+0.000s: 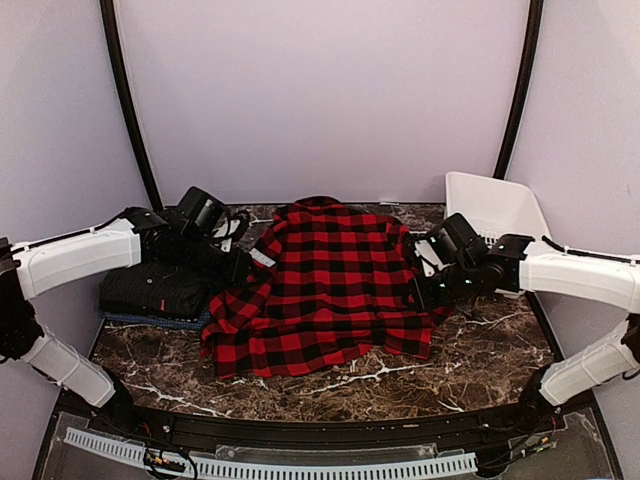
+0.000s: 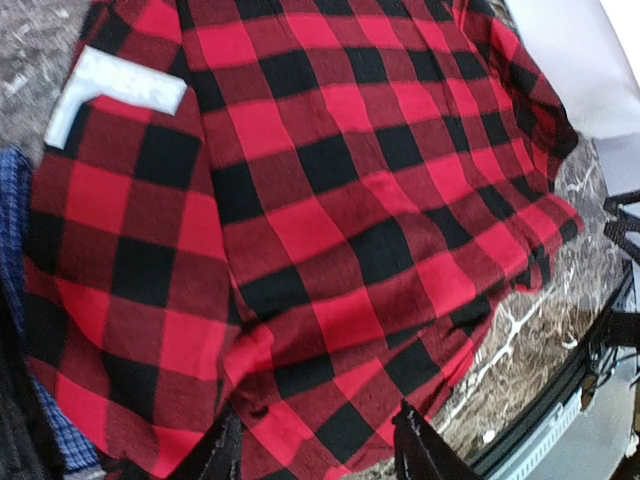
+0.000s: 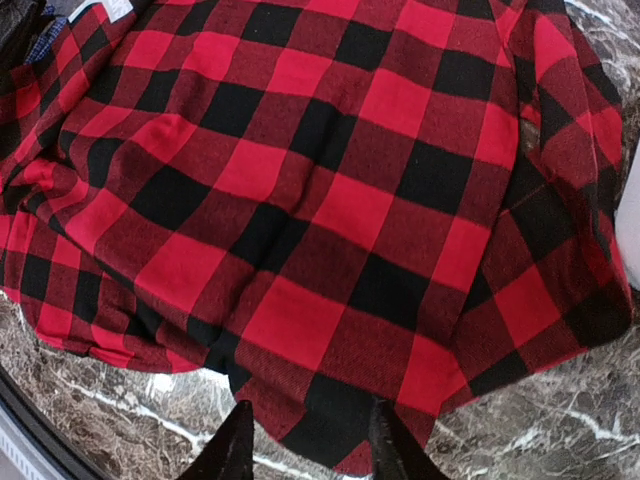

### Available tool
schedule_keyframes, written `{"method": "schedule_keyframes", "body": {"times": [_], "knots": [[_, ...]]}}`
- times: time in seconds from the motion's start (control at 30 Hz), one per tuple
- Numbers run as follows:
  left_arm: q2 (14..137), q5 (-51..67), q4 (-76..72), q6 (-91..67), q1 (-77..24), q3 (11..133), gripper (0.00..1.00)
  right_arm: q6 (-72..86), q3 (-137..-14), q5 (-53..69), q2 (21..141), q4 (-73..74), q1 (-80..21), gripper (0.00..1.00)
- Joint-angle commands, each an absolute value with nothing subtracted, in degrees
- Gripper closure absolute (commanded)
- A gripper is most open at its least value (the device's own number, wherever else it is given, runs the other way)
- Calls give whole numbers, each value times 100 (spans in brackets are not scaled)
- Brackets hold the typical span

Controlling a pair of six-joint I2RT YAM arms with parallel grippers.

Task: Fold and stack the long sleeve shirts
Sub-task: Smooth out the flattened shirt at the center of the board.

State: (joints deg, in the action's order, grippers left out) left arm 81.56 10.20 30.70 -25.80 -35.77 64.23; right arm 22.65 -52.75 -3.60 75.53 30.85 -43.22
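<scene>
Ribbed rail up front, then dark marbled worktop, pale lilac wall behind. Checked shirt lay spread in the middle, sleeve bunched on its left. Black shirt sat folded on the blue shirt at far left, basket at right. Third shirt's fold barely begun, I judged.

Left wrist: left jaws stood wide over the bunched side, gripping nothing.

Right wrist: right jaws partly open, at the shirt's edge. Next call: pinch both sides, fold inward.
</scene>
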Motion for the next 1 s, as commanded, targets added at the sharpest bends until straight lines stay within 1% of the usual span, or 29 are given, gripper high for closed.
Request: {"method": "schedule_keyframes", "body": {"times": [0.0,0.1,0.13,0.17,0.2,0.27,0.4,0.63,0.83,0.97], "knots": [[7867,1508,2468,-3173,-4037,5700,53,2974,-4757,-28,7016,3049,-4566,69],[7991,1642,2115,-3327,-4441,5480,58,3181,-4454,199,6892,2954,-4683,76],[8104,1669,2073,-3347,-4582,5444,61,3246,-4377,249,6903,2894,-4723,78],[8178,1729,1999,-3363,-4646,5433,63,3312,-4299,287,6921,2812,-4773,80],[8331,1752,1971,-3365,-4770,5454,67,3380,-4196,328,6952,2699,-4819,80],[8564,1764,1894,-3386,-4917,5494,71,3469,-4098,366,7065,2496,-4938,82],[8976,1717,1768,-3376,-5121,5538,73,3542,-4109,244,7420,2230,-5150,82],[9608,1496,1710,-3292,-5304,5436,79,3747,-3929,-122,8009,1780,-5192,83],[9689,1238,2075,-3233,-5385,5179,81,3866,-3541,-172,8255,1615,-5218,83],[9550,1239,2490,-3145,-5413,4971,83,3900,-3422,-184,8312,1837,-5382,83]]}}
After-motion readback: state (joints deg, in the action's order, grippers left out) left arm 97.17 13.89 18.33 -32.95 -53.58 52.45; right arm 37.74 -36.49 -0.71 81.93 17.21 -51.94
